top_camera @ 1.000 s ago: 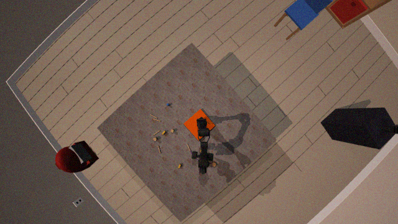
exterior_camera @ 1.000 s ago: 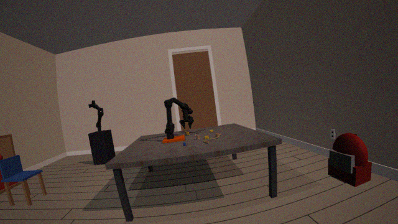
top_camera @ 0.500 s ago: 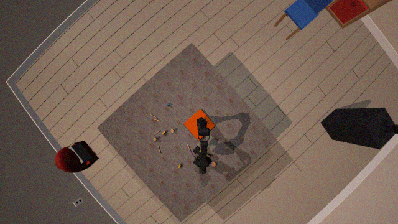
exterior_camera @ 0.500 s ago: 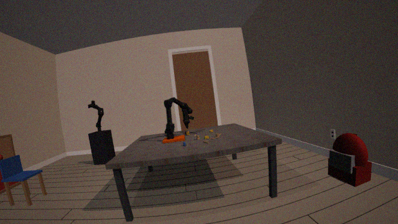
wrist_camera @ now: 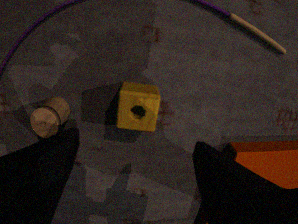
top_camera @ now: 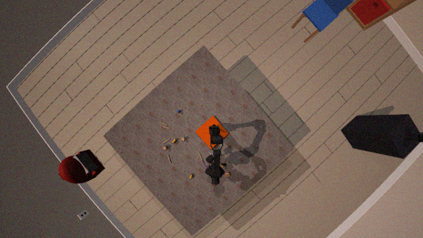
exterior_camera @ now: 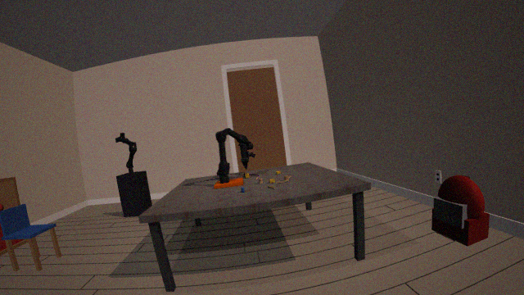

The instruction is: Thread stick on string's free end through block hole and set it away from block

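The yellow block (exterior_camera: 246,175) (wrist_camera: 138,111) stands on the table, its face with the dark hole towards the wrist camera. The stick (top_camera: 200,157) (wrist_camera: 258,34) lies on the table at the upper right of the wrist view. The purple string (wrist_camera: 31,31) runs from it in a wide arc beyond the block and leaves the wrist view at the left. The round button (top_camera: 227,174) is beside the arm in the top view. My gripper (exterior_camera: 246,167) (wrist_camera: 137,143) is open and empty above the table, with the block in line with the gap between its fingers. The arm hides the block in the top view.
A short wooden cylinder (wrist_camera: 46,121) shows close to the left fingertip. The orange base plate (top_camera: 203,132) (wrist_camera: 270,167) is at the lower right of the wrist view. Loose sticks (top_camera: 169,158), wooden pieces (top_camera: 164,147), yellow pieces (top_camera: 191,176) and a blue piece (top_camera: 178,111) lie farther off.
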